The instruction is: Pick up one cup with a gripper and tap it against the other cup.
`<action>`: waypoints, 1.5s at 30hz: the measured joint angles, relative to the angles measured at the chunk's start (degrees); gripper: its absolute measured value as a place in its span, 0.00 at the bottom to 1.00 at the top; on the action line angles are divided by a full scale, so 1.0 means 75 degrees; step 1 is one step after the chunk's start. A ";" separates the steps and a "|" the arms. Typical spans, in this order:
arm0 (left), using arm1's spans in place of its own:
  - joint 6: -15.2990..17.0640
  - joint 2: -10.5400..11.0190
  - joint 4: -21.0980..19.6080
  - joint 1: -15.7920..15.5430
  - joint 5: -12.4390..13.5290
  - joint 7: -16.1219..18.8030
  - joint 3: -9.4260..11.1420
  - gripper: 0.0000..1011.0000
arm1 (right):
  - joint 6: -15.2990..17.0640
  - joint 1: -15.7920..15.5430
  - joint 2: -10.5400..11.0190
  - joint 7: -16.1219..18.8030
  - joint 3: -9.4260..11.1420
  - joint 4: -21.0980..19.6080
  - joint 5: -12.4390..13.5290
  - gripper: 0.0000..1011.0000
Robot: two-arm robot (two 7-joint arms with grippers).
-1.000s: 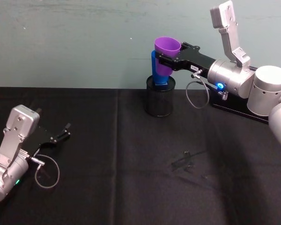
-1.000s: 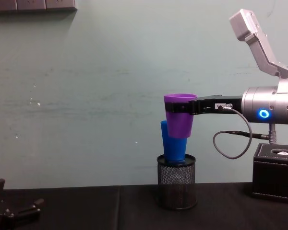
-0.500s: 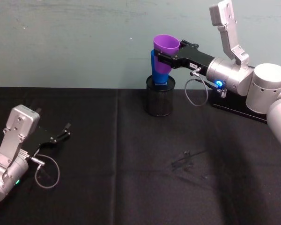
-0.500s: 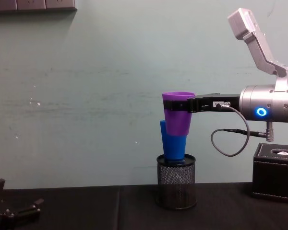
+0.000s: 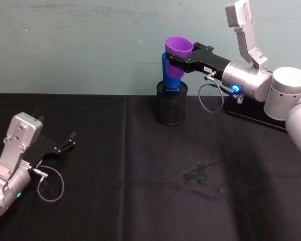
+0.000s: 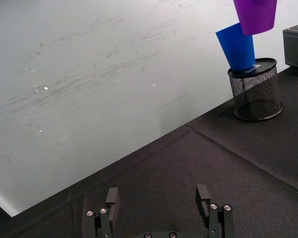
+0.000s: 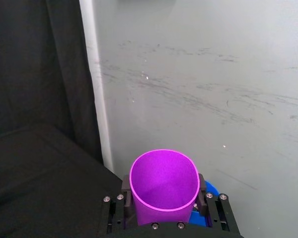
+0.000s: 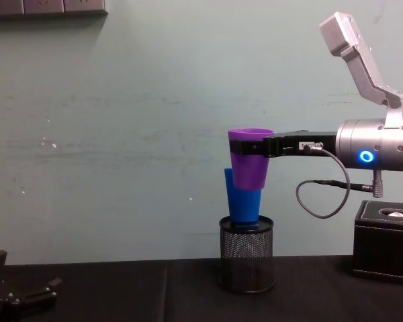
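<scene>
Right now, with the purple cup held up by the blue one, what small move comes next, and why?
Probably nudge the right gripper slightly left into the blue cup, near its top. It is shut on the purple cup, which overlaps the blue cup standing on the mesh holder, but contact isn't clear. The left gripper sits open, far left.

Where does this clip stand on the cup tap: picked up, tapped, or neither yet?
Done: the right claw is shut on the purple cup, lifted clear of the table. In hand: it hangs right beside the blue cup standing on the mesh holder; whether they touch I cannot tell. Left: a confirmed tap. The left claw is open above the table at the left.
</scene>
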 joint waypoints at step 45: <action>0.0000 0.0000 0.0000 0.0000 0.0000 0.0000 0.0000 1.00 | 0.1267 -0.1604 0.0881 -0.0116 -0.0163 -0.3130 0.0403 0.72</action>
